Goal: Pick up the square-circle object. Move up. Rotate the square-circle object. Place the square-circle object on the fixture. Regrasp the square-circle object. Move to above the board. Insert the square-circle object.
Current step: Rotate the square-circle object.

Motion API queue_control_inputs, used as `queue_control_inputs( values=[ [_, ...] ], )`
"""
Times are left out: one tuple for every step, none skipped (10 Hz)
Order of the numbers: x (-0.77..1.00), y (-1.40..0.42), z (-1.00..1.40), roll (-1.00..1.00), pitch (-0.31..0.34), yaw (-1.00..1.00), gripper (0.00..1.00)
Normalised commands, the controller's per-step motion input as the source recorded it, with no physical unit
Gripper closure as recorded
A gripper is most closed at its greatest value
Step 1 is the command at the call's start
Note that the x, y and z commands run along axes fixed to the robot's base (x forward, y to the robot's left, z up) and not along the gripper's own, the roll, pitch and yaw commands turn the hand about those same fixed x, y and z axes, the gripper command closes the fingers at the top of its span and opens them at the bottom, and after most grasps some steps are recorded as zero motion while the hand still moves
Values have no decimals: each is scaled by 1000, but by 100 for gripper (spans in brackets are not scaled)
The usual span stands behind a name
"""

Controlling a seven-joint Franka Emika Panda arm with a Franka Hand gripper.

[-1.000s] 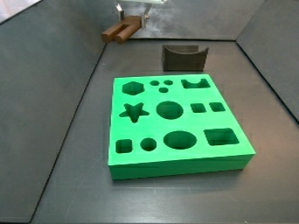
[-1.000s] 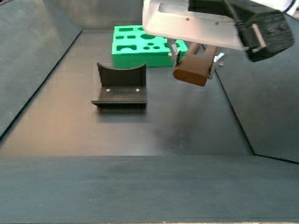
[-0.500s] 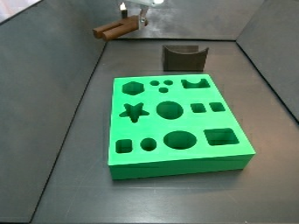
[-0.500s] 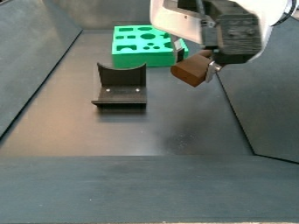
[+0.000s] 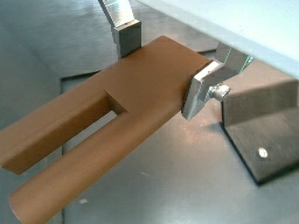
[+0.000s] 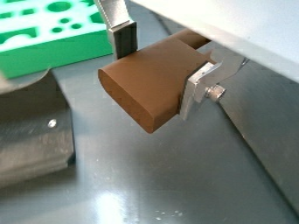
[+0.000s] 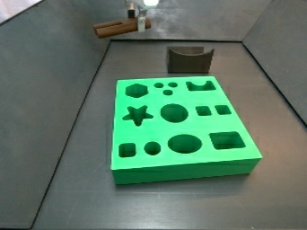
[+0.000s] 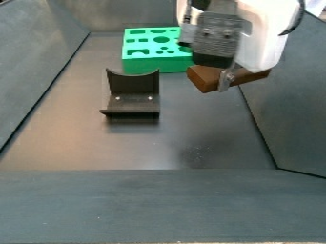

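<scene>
My gripper [image 5: 163, 61] is shut on the square-circle object [image 5: 105, 122], a brown block with two parallel prongs, and holds it in the air. The silver fingers [image 6: 201, 87] clamp its solid end in both wrist views. In a side view the piece [image 7: 115, 28] hangs high at the back left, lying about level. In a side view the piece [image 8: 209, 76] is right of the fixture [image 8: 132, 92] and above the floor. The green board [image 7: 182, 126] lies mid-floor with its shaped holes empty; it also shows in a wrist view [image 6: 47, 35].
The dark fixture [image 7: 189, 58] stands behind the board near the back wall. Grey sloping walls [image 7: 60, 108] enclose the dark floor on both sides. The fixture also shows in both wrist views [image 5: 263, 131].
The gripper has turned with the brown piece in it, and the piece has swung toward level. The board and fixture have not moved.
</scene>
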Motion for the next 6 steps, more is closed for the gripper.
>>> queue_control_inputs(
  values=[
    [22,21,-9,-9,-3,-1000,100],
    [22,20,-9,-9,-4,-1000,100],
    [22,20,-9,-9,-4,-1000,100],
    [22,20,-9,-10,-4,-1000,100],
    [21,20,-9,-10,-4,-1000,100],
    [21,20,-9,-10,-4,-1000,100]
  ],
)
